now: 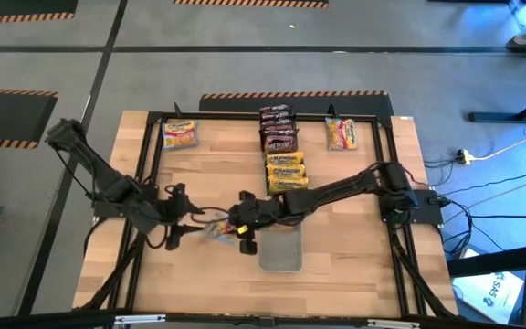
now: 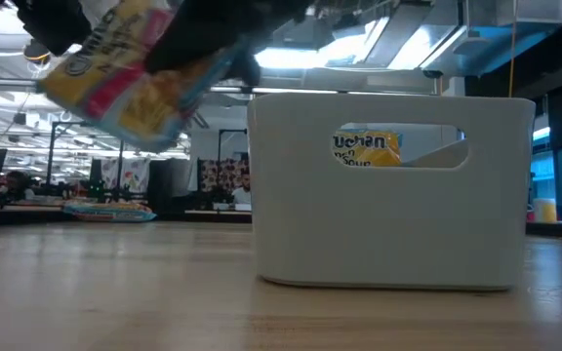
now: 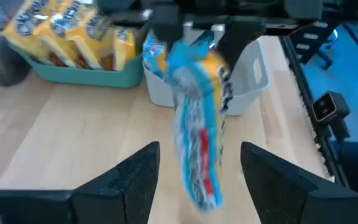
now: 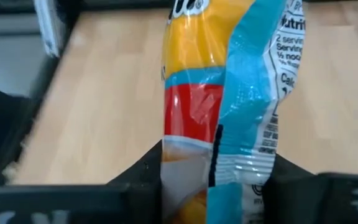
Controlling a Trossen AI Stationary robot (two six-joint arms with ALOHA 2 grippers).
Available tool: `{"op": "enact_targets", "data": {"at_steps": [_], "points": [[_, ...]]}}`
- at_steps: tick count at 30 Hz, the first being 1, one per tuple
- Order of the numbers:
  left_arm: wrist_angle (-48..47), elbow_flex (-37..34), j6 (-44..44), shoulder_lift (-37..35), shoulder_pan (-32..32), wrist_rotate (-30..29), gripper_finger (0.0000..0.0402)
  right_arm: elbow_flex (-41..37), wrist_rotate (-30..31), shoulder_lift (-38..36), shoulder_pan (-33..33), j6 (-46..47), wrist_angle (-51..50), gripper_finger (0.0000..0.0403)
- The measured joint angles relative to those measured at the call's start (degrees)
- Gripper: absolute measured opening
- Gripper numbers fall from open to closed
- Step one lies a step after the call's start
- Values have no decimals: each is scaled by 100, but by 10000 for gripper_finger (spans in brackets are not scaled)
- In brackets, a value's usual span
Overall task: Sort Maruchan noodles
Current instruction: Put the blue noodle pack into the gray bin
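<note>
Right gripper [image 1: 241,222] clamps a yellow, red and blue Maruchan packet [image 4: 219,106] above the table [image 1: 336,265], left gripper [image 3: 197,168] spread wide just beside it.

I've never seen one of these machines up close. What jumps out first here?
Two dark arms meet near the middle of the wooden table, and the right gripper is clamped on a crinkly noodle packet held in the air. The left gripper faces it with fingers spread, the packet hanging between them. Behind, rows of dark red-brown packets and yellow packets line the table's centre.
</note>
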Motion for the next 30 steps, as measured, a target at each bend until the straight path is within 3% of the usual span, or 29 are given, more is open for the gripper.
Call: {"op": "enact_targets", "data": {"at_steps": [10, 16, 22, 28, 30], "points": [[264, -643, -132, -488, 4, -321, 221, -79, 790, -290, 227, -285, -512, 118], [1062, -1079, -175, -484, 32, -220, 239, -1225, 911, -1068, 159, -127, 221, 110], [2468, -1489, 426, -355, 312, -511, 273, -2703, 1322, -1925, 176, 22, 2668, 120], [4440, -1769, 1345, 68, 621, -545, 276, -3559, 1458, -1831, 165, -286, 5225, 114], [4846, -1771, 1529, 223, 718, -535, 276, -3641, 1533, -1741, 168, -393, 5542, 114]]}}
